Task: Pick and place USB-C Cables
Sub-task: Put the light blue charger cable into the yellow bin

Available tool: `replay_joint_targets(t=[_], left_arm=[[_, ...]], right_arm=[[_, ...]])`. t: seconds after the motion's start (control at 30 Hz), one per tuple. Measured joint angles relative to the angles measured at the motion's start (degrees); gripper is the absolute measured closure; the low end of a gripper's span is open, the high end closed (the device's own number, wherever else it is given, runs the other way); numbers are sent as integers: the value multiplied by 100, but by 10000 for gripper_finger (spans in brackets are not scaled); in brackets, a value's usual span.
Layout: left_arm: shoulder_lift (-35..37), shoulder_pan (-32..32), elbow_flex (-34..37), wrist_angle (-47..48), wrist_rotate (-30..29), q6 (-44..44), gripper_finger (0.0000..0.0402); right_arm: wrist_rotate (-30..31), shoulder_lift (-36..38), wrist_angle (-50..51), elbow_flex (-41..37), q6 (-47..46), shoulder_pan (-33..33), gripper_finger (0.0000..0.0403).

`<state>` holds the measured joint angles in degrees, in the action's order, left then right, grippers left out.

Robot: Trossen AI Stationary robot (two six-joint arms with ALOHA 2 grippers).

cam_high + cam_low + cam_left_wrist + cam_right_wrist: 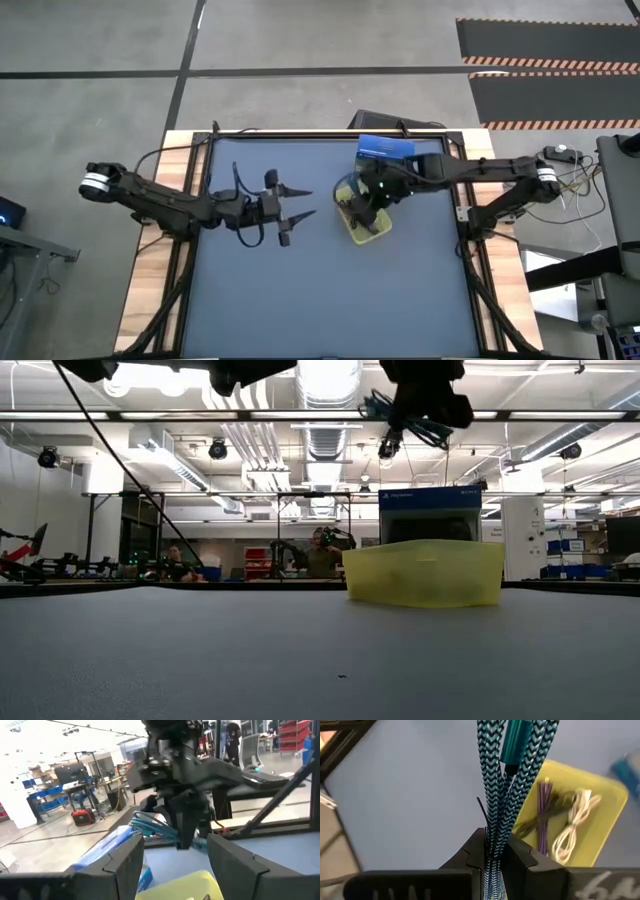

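Blue matting (300, 290) is carrying a yellow tray (381, 233); above it, the right gripper (492, 851) is pinching the teal cable (512, 765) while the left gripper (300, 203) is gaping empty.

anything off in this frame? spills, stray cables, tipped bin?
Nothing stands out. The right gripper holds the teal cable above the upright yellow bin, where the white cable and purple cable lie. No strays on the table.

Right gripper (494, 851) clamped, left gripper (308, 203) spread.
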<state>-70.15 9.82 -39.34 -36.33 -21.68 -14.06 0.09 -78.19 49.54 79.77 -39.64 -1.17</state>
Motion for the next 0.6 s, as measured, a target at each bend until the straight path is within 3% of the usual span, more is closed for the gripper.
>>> replay_joint_targets(t=[0.13,0.33,0.6], left_arm=[[115,0,145,28,-1,3,201],[386,0,256,-11,-50,3,200],[800,0,346,221,-135,9,200]], right_arm=[[-505,-56,199,16,-352,-440,374],[-409,-374,1062,270,-377,-867,374],[-489,-1144,1334,443,-86,-1102,374]])
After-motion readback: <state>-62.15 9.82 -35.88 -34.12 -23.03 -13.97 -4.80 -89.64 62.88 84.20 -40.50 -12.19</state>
